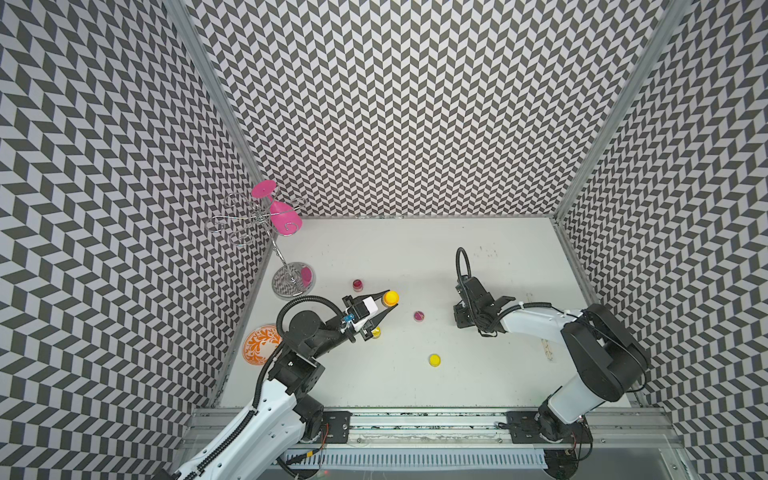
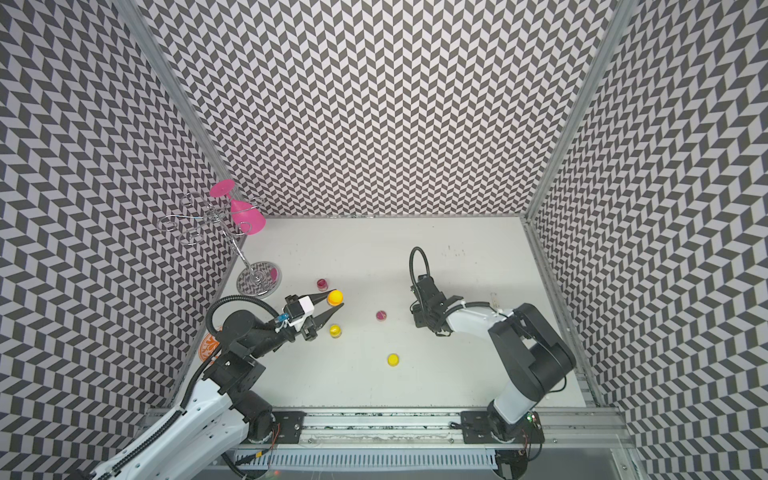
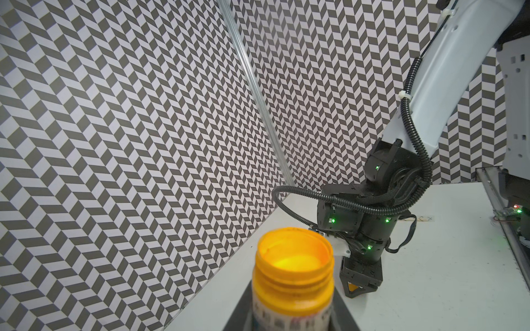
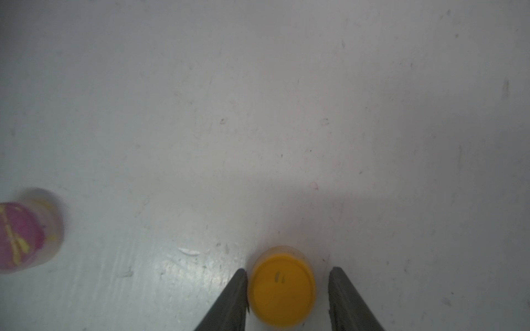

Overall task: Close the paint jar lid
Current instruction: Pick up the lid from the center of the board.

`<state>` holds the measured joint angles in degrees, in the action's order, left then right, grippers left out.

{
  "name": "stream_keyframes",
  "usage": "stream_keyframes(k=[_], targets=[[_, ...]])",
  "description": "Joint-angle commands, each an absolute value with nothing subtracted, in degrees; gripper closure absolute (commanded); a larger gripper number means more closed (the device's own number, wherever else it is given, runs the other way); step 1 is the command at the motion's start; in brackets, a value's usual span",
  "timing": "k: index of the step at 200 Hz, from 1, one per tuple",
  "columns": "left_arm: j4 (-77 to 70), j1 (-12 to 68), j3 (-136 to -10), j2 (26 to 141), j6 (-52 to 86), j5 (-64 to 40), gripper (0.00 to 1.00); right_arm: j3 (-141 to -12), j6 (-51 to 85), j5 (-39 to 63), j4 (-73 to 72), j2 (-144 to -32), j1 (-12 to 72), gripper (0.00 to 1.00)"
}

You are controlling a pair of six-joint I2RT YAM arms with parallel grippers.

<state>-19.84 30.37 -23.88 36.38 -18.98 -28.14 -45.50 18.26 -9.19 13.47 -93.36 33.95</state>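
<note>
Dark, tapered fingers (image 4: 229,303) of the right gripper (image 4: 288,270) stand spread on either side of the lid (image 4: 282,289), which lies flat on the desk (image 4: 286,100). One finger is touching or just beside the rim and the opposite one shows a clear gap, so no pinch is made yet. Centre the jaws on the lid before pressing them together, otherwise the cap is likely to skid across the smooth surface. Grip the skirt evenly, lift level, and present it square to the jar threads. The lid is a round orange-yellow plastic cap with a flat matte top and a small moulded mark. In both top views it is hidden beneath the right gripper, right of the desk's centre. The left gripper (image 1: 390,300) is pinched on the paint jar (image 3: 294,275), held mouth upward above the desk just left of its centre. The jar is an open cylinder with a threaded neck, glossy orange paint inside and a printed label below. The desk is white, scuffed and slightly shiny.
</note>
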Motion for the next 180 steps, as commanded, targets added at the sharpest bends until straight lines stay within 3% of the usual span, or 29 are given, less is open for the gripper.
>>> stream_keyframes(k=[1, 180], targets=[[-19.6, 30.76, -23.53, 36.04, -19.82, -27.86, 0.68, -46.76, 18.63, -9.49, 11.51, -93.96, 34.43, 0.54], [-19.33, 30.85, -23.6, 36.11, -19.95, -27.69, 0.68, -47.47, 18.29, -10.06, 12.04, -94.75, 34.98, 0.64]])
